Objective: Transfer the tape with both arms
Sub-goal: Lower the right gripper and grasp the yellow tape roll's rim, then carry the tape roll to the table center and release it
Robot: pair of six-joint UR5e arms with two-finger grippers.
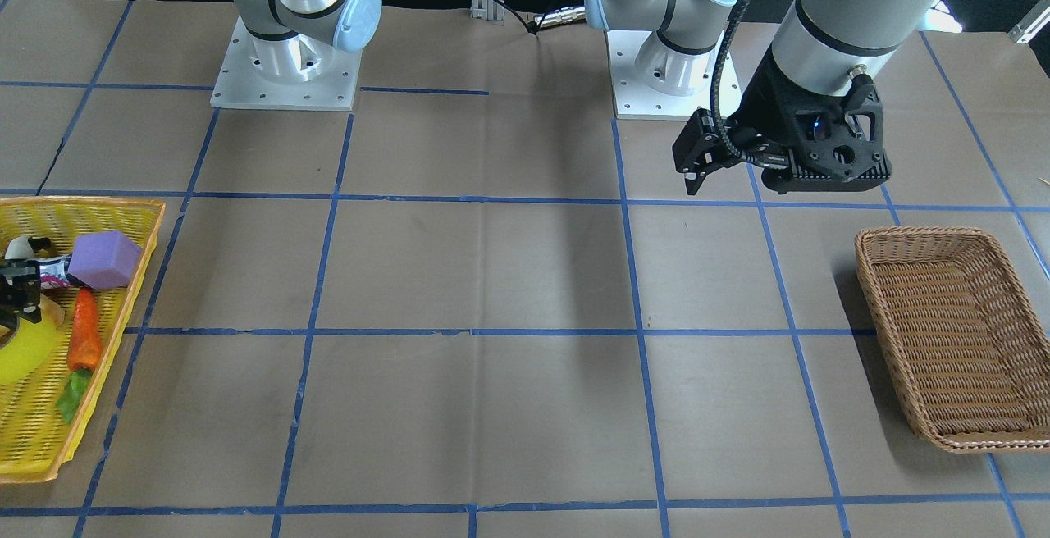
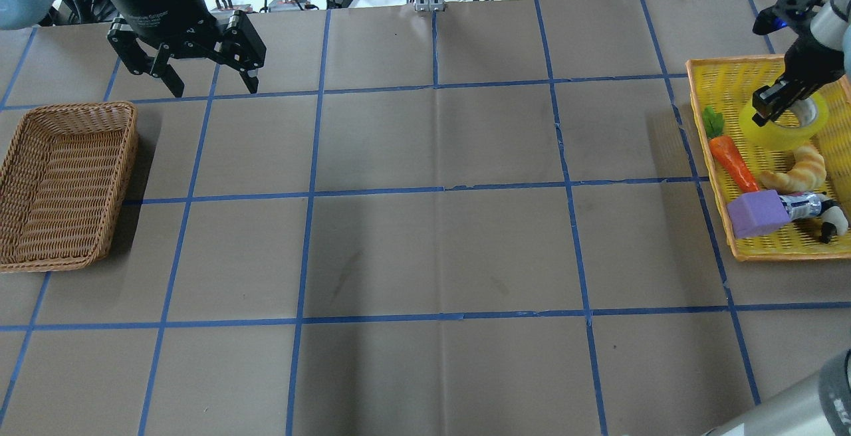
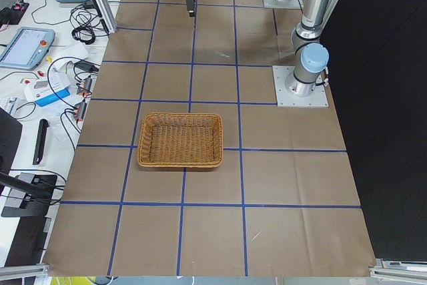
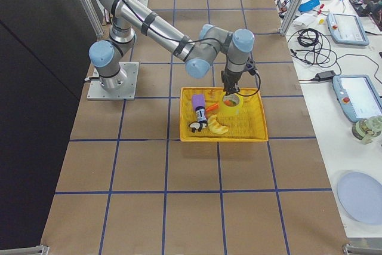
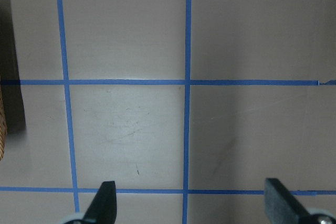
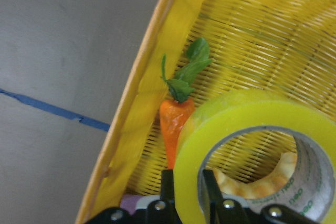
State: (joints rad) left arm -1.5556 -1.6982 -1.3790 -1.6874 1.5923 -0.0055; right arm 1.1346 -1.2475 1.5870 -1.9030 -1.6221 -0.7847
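The yellow tape roll (image 2: pixel 801 133) with its white core is held up above the yellow tray (image 2: pixel 731 61) at the table's right end. My right gripper (image 2: pixel 771 107) is raised above the tray and is shut on the roll's wall, one finger inside the ring and one outside, as the right wrist view shows (image 6: pixel 188 187). There the tape (image 6: pixel 252 124) fills the lower right. The roll is off the tray floor. My left gripper (image 2: pixel 214 87) is open and empty above the table, beside the wicker basket; it also shows in the left wrist view (image 5: pixel 190 187).
The tray holds an orange toy carrot (image 2: pixel 731 160), a purple foam block (image 2: pixel 754 213), a toy croissant (image 2: pixel 798 170) and a small tube. An empty brown wicker basket (image 2: pixel 80 107) stands at the table's left end. Blue tape lines grid the brown table.
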